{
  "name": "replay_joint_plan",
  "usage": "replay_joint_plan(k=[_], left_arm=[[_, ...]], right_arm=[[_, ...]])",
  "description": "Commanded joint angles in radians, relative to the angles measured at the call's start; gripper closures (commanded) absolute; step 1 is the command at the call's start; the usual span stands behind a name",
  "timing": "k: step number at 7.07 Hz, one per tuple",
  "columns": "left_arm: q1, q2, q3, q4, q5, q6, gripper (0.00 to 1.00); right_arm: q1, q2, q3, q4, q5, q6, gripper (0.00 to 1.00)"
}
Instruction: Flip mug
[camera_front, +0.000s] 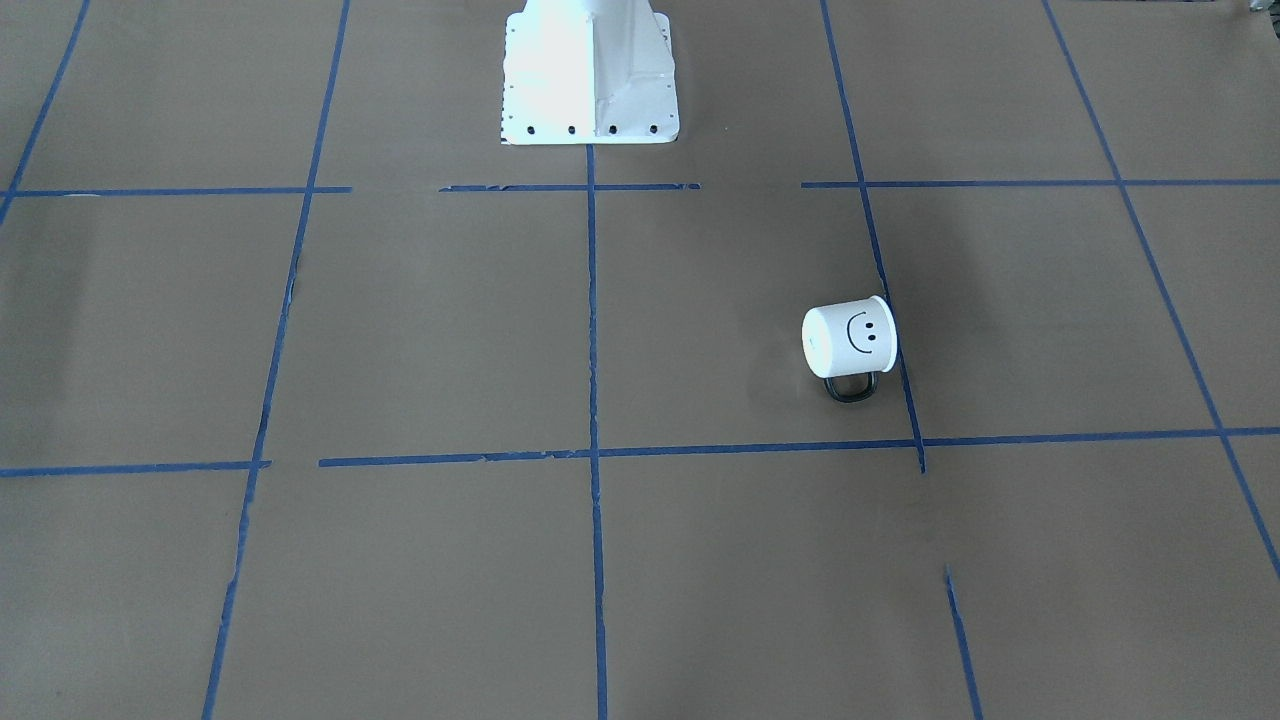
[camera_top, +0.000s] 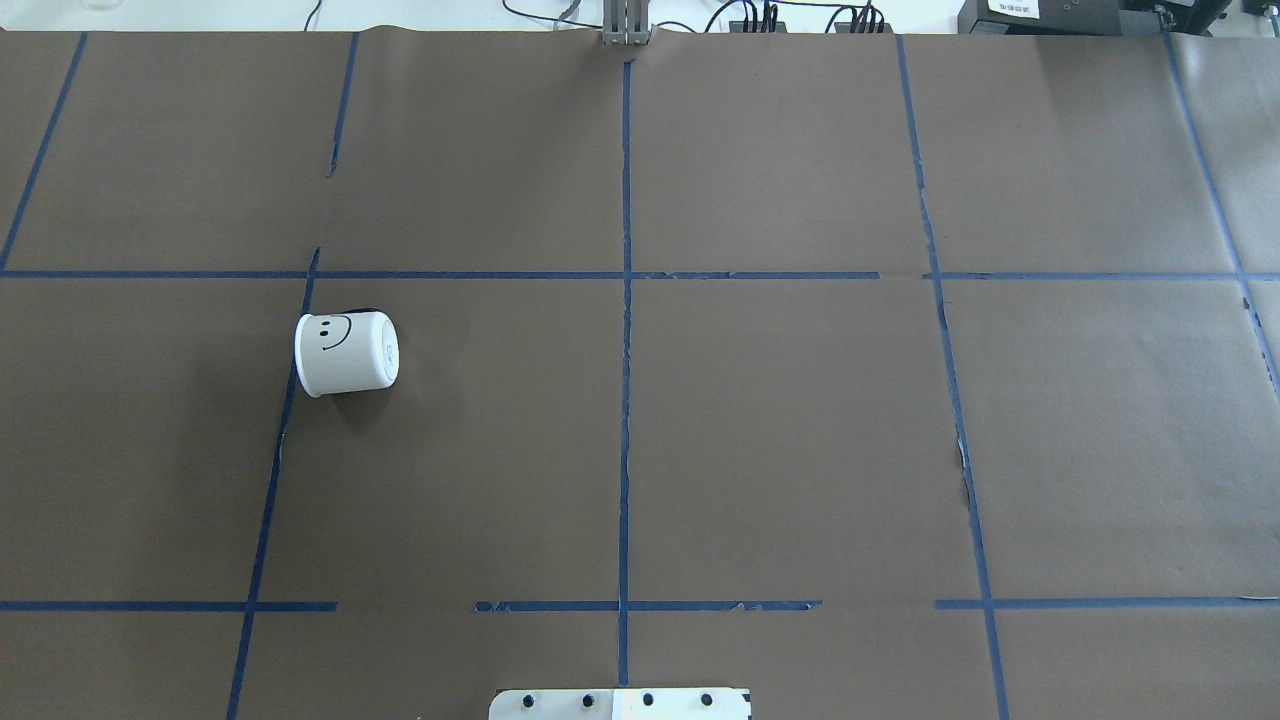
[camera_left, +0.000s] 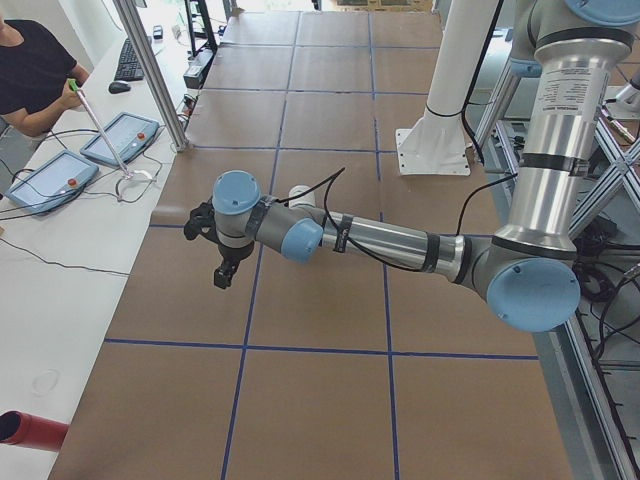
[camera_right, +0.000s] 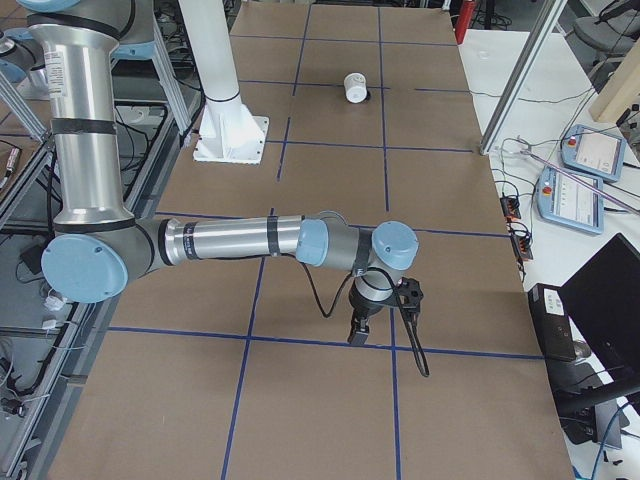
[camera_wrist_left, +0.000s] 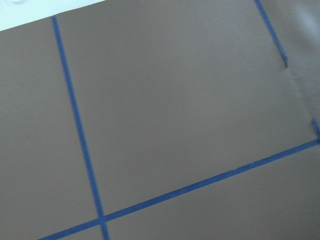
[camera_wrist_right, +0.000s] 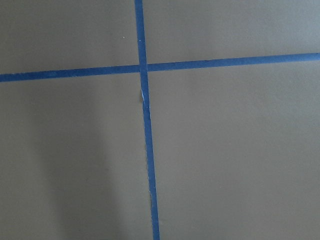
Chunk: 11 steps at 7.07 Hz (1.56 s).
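While the small white cylindrical smiley-faced mug (camera_top: 346, 354) is left sideways on the brown papered surface (camera_top: 780, 420), unflipped, both jaws are open.

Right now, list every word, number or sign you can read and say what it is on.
No readable words or numbers.
Mug: a drawn smiley face; the faint grey mark on its base is too small to read.
Sticker on the left arm: print too blurred to read.
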<state>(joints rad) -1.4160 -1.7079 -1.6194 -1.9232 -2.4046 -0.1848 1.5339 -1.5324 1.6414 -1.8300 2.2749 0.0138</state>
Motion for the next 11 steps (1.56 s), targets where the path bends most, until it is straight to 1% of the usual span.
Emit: replay_joint_plan(k=[1,2,3,5,6,7,9,10,11], left_arm=[[0.118,-0.006,0.054,-0.287,-0.014,-0.331,0.00],[0.135,-0.006,0.118,-0.450,-0.019,-0.469,0.00],[0.196,-0.004,0.142,-0.588,-0.022,-0.658,0.00],[0.258,-0.006,0.220,-0.882,-0.016,-0.995,0.00],[0.282,-0.004,0.261,-1.007,-0.008,-1.107,0.00],[0.302,-0.004,0.292,-1.121,0.025,-1.199,0.00],[0.371,-0.007,0.300,-1.258,0.131,-1.384,0.00],[0.423,-0.010,0.300,-1.319,0.204,-1.454,0.00],[0.452,-0.025,0.300,-1.330,0.216,-1.491,0.00]], right_arm=[[0.000,0.000,0.000,0.000,0.000,0.000,0.00],[0.000,0.000,0.000,0.000,0.000,0.000,0.00],[0.000,0.000,0.000,0.000,0.000,0.000,0.00],[0.000,0.000,0.000,0.000,0.000,0.000,0.00],[0.000,0.000,0.000,0.000,0.000,0.000,0.00],[0.000,0.000,0.000,0.000,0.000,0.000,0.00],[0.000,0.000,0.000,0.000,0.000,0.000,0.00],[0.000,0.000,0.000,0.000,0.000,0.000,0.00],[0.000,0.000,0.000,0.000,0.000,0.000,0.00]])
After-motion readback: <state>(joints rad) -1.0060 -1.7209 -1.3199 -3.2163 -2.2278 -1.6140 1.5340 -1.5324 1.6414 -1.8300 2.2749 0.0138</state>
